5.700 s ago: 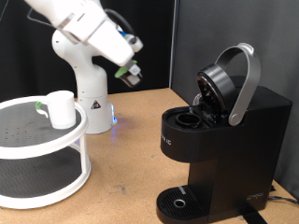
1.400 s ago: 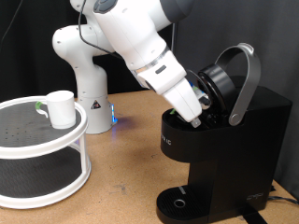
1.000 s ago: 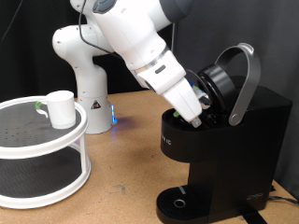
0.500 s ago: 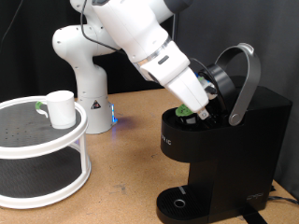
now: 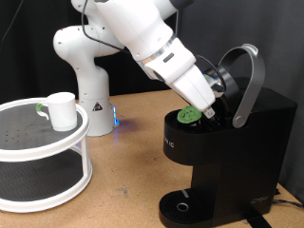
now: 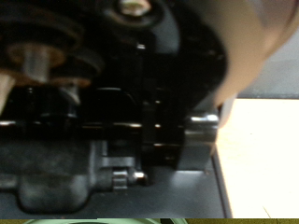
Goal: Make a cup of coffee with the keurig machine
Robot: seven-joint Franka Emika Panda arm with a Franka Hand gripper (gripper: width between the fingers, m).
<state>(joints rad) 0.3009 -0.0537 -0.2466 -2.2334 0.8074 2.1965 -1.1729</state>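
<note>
Exterior view: the keurig machine (image 5: 233, 152) stands on the wooden table (image 5: 128, 180) at the exterior view's right, lid tipped up and back, silver-grey arched handle (image 5: 249, 81) raised. Round drip tray (image 5: 182, 206) sits at its foot. The white robot arm (image 5: 142, 38) reaches down from the exterior view's top into the open brew chamber. The gripper (image 5: 211, 106) is at the chamber mouth, between the raised lid and the body of the machine. A green-topped pod (image 5: 189, 114) sits in the chamber opening just beside the fingertips, green top showing. Fingers are mostly masked by the lid and the arm's own bulk; they are spread, but cannot tell whether they touch the pod.

The cup (image 5: 62, 110) stands upright on the top tier of a white two-tier rack (image 5: 38, 166) at the exterior view's left, well apart from the machine. A small green patch shows on the cup's handle.

Wrist view: blurred and dark. Black glossy parts of the keurig machine (image 6: 112, 103) fill most of the frame, very close. A pale strip of table (image 6: 262, 159) shows along one edge. A sliver of green, possibly the pod, shows at the frame's margin.
</note>
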